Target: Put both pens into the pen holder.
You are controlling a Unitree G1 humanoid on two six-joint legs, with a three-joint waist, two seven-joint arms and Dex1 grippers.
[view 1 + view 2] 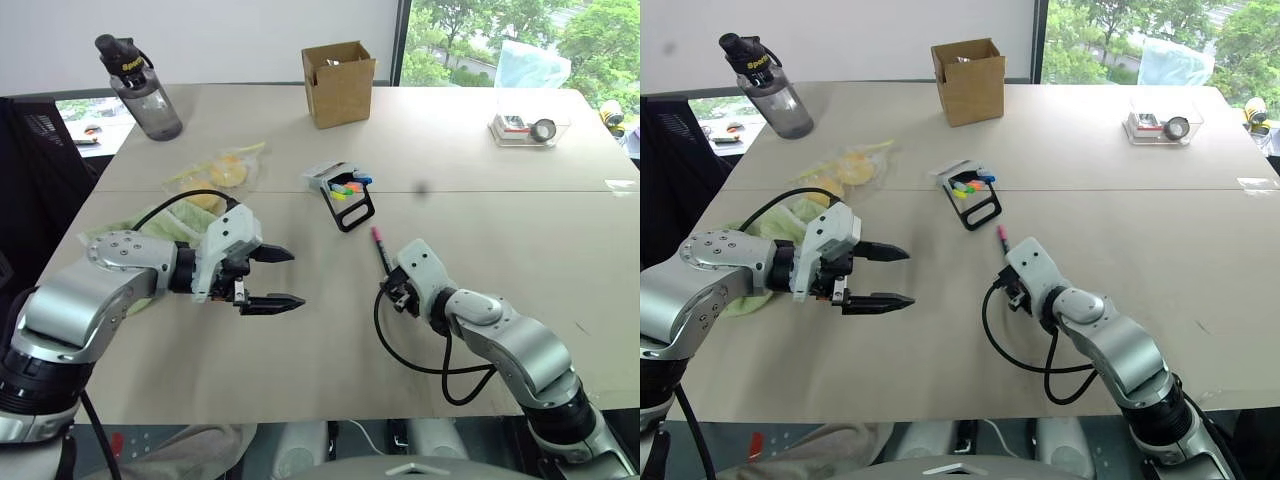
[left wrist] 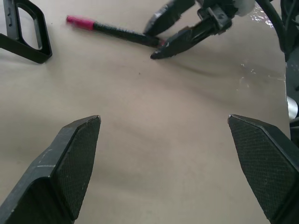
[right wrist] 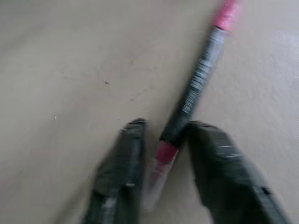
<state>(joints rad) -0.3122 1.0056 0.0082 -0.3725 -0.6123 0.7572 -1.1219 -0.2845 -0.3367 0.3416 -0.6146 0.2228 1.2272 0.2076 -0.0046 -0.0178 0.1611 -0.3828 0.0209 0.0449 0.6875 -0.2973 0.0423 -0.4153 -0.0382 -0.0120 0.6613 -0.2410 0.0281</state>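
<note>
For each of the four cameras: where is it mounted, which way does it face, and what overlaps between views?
Left and right eye views: on the head, looking down over the table, both arms, pen holder.
Left wrist view: along the open left gripper, facing the right gripper on the magenta-ended pen.
Right wrist view: along its own gripper's fingers, onto that pen.
Shared: the pen, in all four.
</note>
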